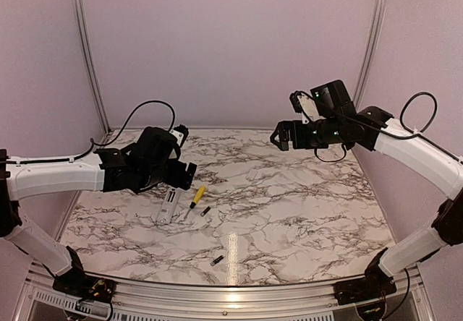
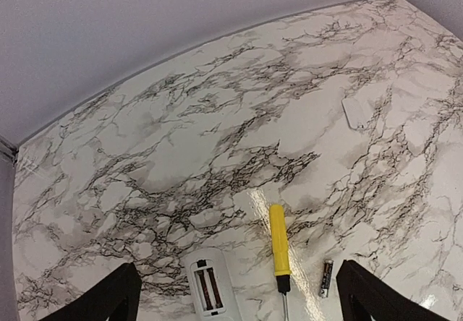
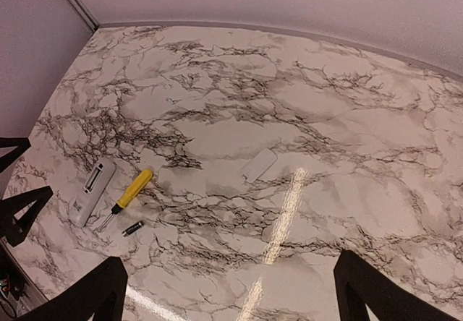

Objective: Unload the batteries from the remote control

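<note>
The white remote control lies left of centre with its back up and its compartment open; in the left wrist view two narrow reddish slots show. One dark battery lies just right of the yellow screwdriver and also shows in the left wrist view and the right wrist view. A second battery lies near the front edge. My left gripper hovers open and empty above the remote. My right gripper is open and empty, high at the back right.
A yellow-handled screwdriver lies between the remote and the nearer battery. A small white cover plate lies flat on the marble table, right of the tool. Walls close in the back and sides.
</note>
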`<state>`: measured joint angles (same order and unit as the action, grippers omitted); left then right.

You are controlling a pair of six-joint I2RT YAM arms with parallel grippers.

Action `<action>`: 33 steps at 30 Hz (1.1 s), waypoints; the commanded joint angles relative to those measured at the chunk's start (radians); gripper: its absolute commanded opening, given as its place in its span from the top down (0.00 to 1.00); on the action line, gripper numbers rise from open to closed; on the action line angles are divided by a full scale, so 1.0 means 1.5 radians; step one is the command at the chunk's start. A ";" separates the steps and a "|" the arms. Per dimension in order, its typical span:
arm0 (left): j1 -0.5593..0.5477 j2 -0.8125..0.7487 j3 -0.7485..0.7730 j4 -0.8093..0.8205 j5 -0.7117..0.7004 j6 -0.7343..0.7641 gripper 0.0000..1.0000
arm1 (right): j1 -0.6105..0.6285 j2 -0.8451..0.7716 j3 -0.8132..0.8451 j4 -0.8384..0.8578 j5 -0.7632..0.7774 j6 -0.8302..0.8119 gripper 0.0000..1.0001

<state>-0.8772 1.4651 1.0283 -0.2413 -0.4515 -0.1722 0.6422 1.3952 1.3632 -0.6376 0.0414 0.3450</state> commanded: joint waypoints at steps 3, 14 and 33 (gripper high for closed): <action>0.033 -0.082 0.018 -0.017 -0.072 0.083 0.01 | -0.018 0.020 0.055 -0.011 0.057 -0.053 0.02; 0.182 -0.196 0.016 0.003 -0.062 0.148 0.01 | -0.194 0.015 0.073 0.041 -0.064 -0.057 0.02; 0.404 -0.332 -0.100 0.171 0.046 0.120 0.01 | -0.308 -0.065 -0.026 0.218 -0.090 -0.023 0.02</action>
<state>-0.2768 0.9710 0.9039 -0.0841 -0.4248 0.0109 0.1856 1.2831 1.3357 -0.3759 -0.0753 0.2874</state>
